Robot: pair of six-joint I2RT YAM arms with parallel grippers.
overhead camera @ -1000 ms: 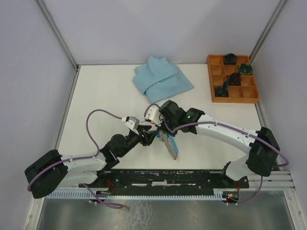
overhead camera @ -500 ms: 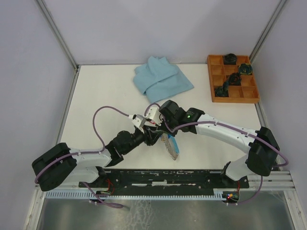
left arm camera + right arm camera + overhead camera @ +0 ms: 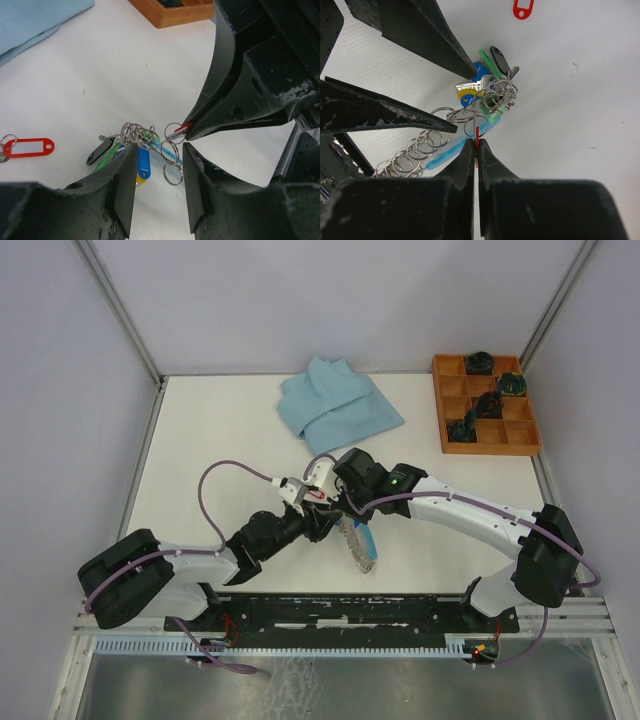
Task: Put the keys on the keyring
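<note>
R gripper pinched shut on a thin red strip w/ a small ring, L gripper part open, empty, astride the keys bunched on the keyring mid-scene, loose red tag nearby, cloth & tray behind.

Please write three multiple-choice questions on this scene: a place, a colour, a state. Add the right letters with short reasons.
1. Where on the table is the wooden tray? A. far right corner B. near left corner C. centre
2. What colour is the tag lying apart from the bunch of keys? A. yellow B. red C. black
3. How is the right claw? A. wide open B. out of view C. shut on a thin red piece
Answers: 1 A, seen in the top view; 2 B, plainly red; 3 C, no gap shows.
</note>
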